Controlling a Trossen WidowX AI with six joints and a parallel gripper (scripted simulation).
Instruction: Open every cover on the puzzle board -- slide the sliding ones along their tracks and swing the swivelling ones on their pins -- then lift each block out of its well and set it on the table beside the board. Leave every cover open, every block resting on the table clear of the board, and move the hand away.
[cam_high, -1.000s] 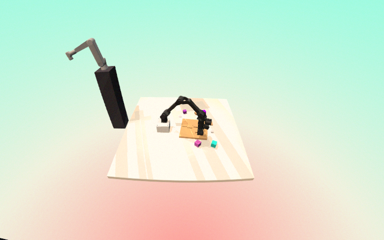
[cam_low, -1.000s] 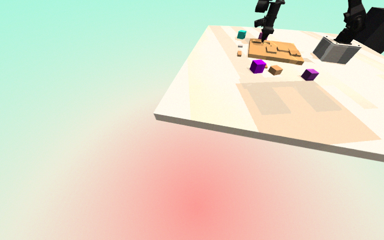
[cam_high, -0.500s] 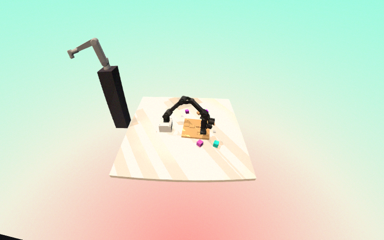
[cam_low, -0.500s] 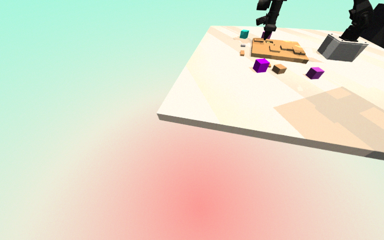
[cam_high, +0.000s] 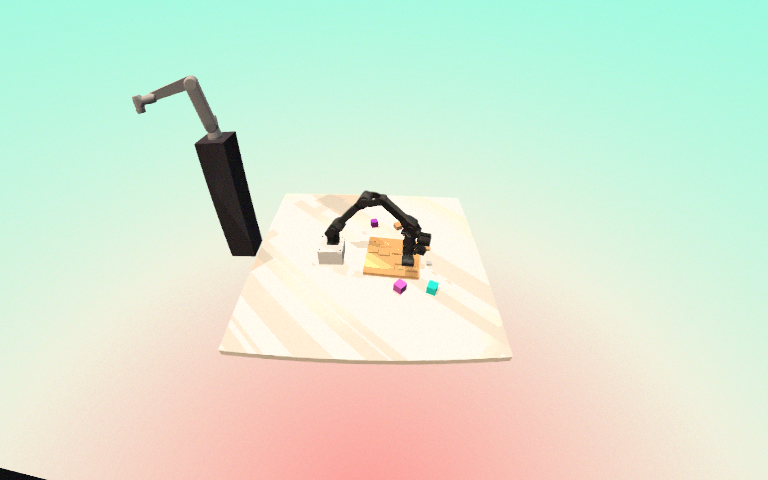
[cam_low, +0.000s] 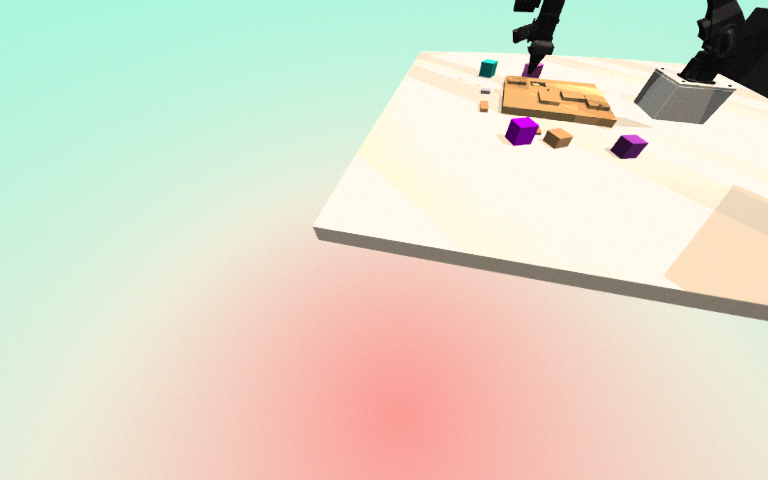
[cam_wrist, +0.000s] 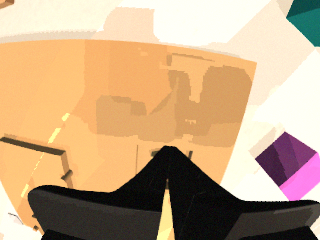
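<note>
1. Pointing down over the board (cam_high: 376, 264) (cam_low: 557, 116) (cam_wrist: 125, 65), the gripper (cam_high: 407, 263) (cam_low: 530, 71) (cam_wrist: 168, 151) stands at its end away from the base (cam_high: 331, 258) (cam_low: 671, 106). The fingers are clenched together with nothing between them. Contact with the board cannot be determined.
2. The board lies flat on the table (cam_high: 300, 333) (cam_low: 453, 203), beside the base. Raised covers show on its upper face, including one plate (cam_low: 548, 97) near its long edge in the exterior view. Whether each cover is fully open cannot be determined.
3. The magenta cube (cam_high: 399, 286) (cam_low: 536, 69) (cam_wrist: 286, 160) rests on the table just beside the board. The teal cube (cam_high: 432, 287) (cam_low: 488, 68) (cam_wrist: 306, 24) rests off the board's nearby corner.
4. On the board's opposite long side, the purple cube (cam_low: 521, 131), tan block (cam_low: 557, 138) and violet cube (cam_high: 374, 223) (cam_low: 629, 146) rest apart from it.
5. The small orange block (cam_high: 427, 248) (cam_low: 483, 106) and grey piece (cam_high: 428, 263) (cam_low: 485, 91) lie beyond the board's end opposite the base.
</note>
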